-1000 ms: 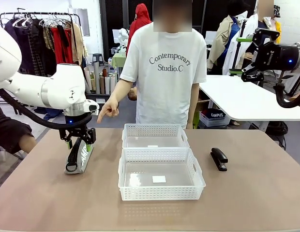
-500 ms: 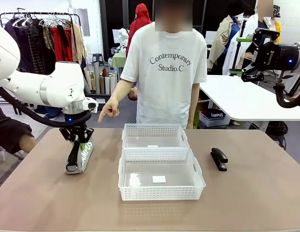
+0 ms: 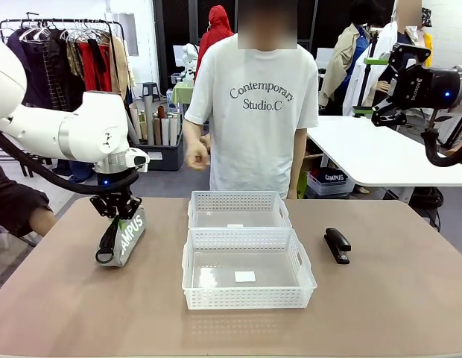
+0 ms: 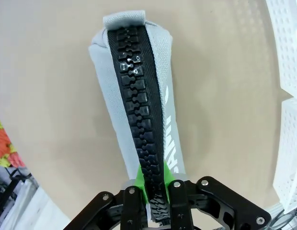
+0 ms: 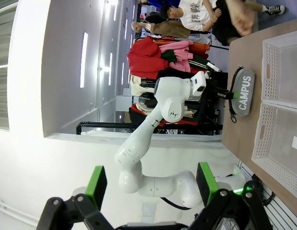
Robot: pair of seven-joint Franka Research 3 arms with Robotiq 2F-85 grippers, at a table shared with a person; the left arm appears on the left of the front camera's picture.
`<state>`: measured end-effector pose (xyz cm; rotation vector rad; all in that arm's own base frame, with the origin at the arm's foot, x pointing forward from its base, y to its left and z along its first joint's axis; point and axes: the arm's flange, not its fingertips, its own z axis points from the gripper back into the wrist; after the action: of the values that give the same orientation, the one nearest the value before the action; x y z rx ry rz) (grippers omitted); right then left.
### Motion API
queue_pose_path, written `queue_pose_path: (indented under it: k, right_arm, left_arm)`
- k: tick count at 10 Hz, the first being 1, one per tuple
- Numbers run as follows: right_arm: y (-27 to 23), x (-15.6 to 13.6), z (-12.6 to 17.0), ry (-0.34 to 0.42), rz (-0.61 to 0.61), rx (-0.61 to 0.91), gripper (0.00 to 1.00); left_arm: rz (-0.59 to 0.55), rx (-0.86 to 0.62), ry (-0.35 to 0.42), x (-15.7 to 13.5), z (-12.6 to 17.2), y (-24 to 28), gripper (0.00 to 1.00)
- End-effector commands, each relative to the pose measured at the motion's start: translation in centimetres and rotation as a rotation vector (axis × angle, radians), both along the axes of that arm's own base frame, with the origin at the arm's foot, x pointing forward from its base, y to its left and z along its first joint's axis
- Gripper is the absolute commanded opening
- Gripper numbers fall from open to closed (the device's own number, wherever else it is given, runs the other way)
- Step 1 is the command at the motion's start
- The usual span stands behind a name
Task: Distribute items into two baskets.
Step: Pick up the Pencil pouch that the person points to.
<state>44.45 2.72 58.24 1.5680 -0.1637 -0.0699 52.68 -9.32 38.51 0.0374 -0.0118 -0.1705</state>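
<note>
Under the left hand (image 3: 118, 212): grey pouch (image 3: 128, 234), its near end hidden between the green pads (image 4: 142, 179) and its lettering cut off in the wrist view. The hand is pinched tight on the zip edge; whether the underside touches the tabletop (image 3: 82, 313) is unclear. Right of that hand: near basket (image 3: 250, 298), far basket (image 3: 238, 200), then stapler (image 3: 337, 245). Right hand (image 5: 151, 184): raised, spread wide, holding nothing.

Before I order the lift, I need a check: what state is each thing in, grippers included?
Pouch: zipped shut, lying lengthwise, zip side up, pinched at its top.
Stapler: closed, flat on the table, untouched.
Far basket: upright, empty.
Near basket: upright, empty.
Left gripper: shut on the pouch.
Right gripper: open, raised, holding nothing.
</note>
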Motion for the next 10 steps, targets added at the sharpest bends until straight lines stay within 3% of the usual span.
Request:
queue_pose_path:
  k: [1, 6, 10]
  right_arm:
    - [0.0, 0.0, 0.2, -0.003, -0.003, 0.003, 1.00]
    - [0.0, 0.0, 0.2, -0.003, -0.003, 0.003, 1.00]
    - [0.0, 0.0, 0.2, -0.003, -0.003, 0.003, 1.00]
  left_arm:
    - [0.017, -0.011, -0.014, -0.9, 2.5, 0.0, 0.00]
    - [0.127, -0.021, -0.098, -2.1, 15.7, -0.8, 0.00]
    - [0.094, -0.046, -0.069, -3.1, 25.8, -0.5, 0.00]
